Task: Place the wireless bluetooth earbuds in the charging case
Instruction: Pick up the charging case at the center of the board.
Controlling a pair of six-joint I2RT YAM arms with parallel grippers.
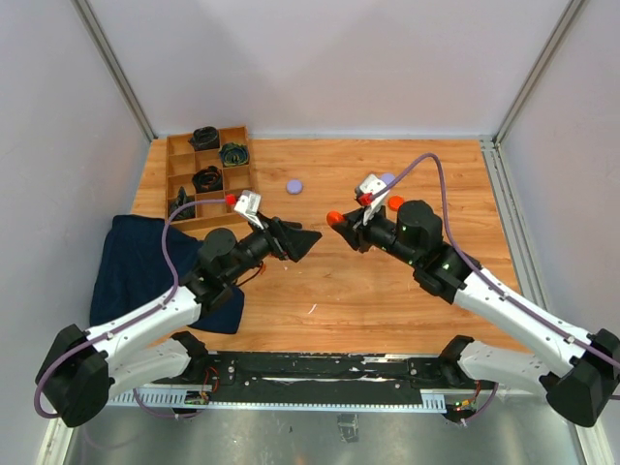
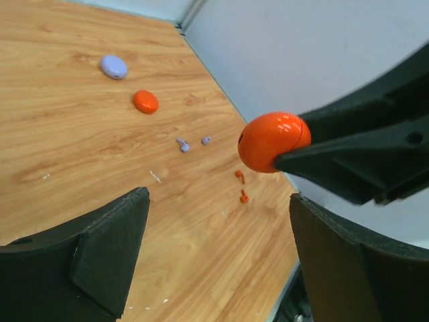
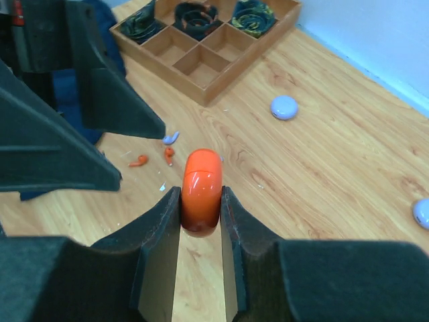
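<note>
My right gripper (image 3: 200,198) is shut on an orange-red charging case (image 3: 202,181), closed and held on edge above the wood; the case (image 1: 334,217) also shows in the top view. My left gripper (image 2: 218,258) is open and empty, facing the case (image 2: 271,142) from close by. On the table below lie the earbuds: four orange-red ones (image 2: 239,176) (image 2: 244,197) and four lavender ones (image 2: 182,144) (image 2: 206,140). The right wrist view shows two orange-red earbuds (image 3: 139,161) (image 3: 169,154) and one lavender earbud (image 3: 170,138). From above, the left gripper (image 1: 306,240) and right gripper (image 1: 341,222) nearly meet.
A wooden divided tray (image 1: 180,172) with black coiled bundles stands at the back left. A dark blue cloth (image 1: 136,262) lies on the left. A lavender disc (image 1: 294,186) sits mid-table. Another lavender disc (image 1: 387,179) and an orange-red one (image 1: 395,202) lie behind the right gripper.
</note>
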